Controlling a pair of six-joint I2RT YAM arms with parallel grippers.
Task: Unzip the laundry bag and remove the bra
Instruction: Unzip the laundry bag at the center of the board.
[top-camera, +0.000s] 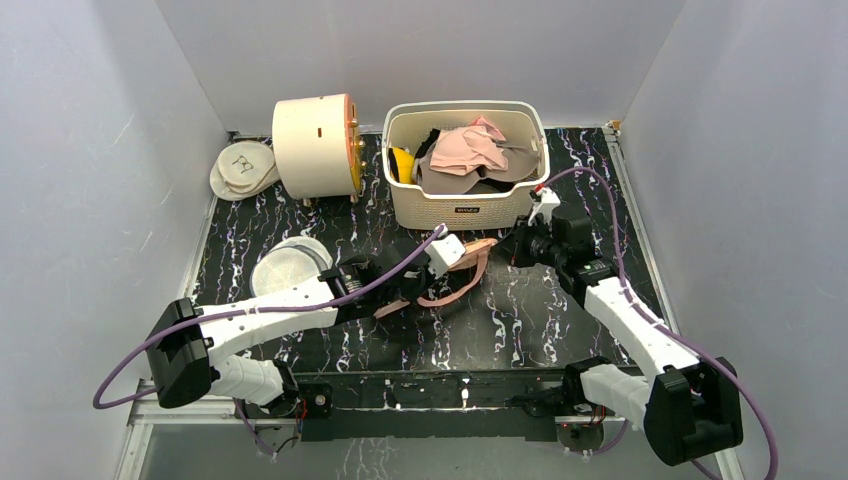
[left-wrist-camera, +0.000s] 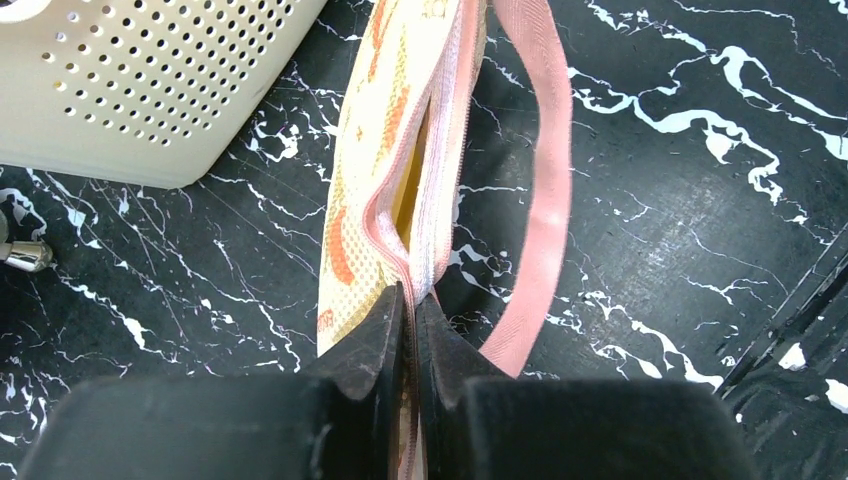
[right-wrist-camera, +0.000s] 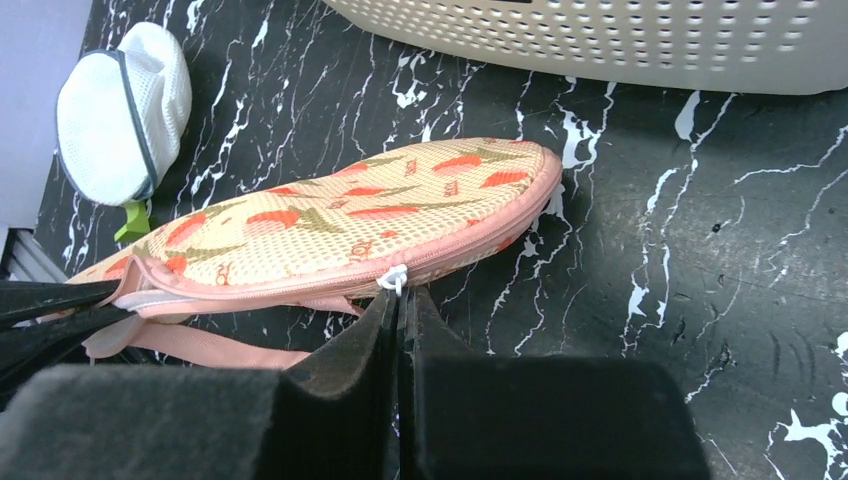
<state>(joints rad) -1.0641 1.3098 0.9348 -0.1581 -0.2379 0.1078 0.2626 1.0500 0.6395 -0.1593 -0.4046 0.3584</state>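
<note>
The laundry bag (right-wrist-camera: 340, 220) is a cream pouch with orange-and-green print and pink trim, held off the black marble table in front of the basket; it also shows in the top view (top-camera: 470, 248). Its pink strap (left-wrist-camera: 548, 200) hangs in a loop (top-camera: 455, 290). My left gripper (left-wrist-camera: 412, 300) is shut on the bag's zipper edge (left-wrist-camera: 420, 200), where the seam gapes a little. My right gripper (right-wrist-camera: 400, 298) is shut on the white zipper pull (right-wrist-camera: 392, 279) at the bag's lower edge. The bra is inside the bag, a bit of its yellow showing through the gap.
A cream perforated basket (top-camera: 466, 205) full of clothes stands just behind the bag. A cream drum (top-camera: 315, 146) and white mesh discs (top-camera: 243, 168) are at the back left. Another round mesh disc (top-camera: 288, 265) lies by the left arm.
</note>
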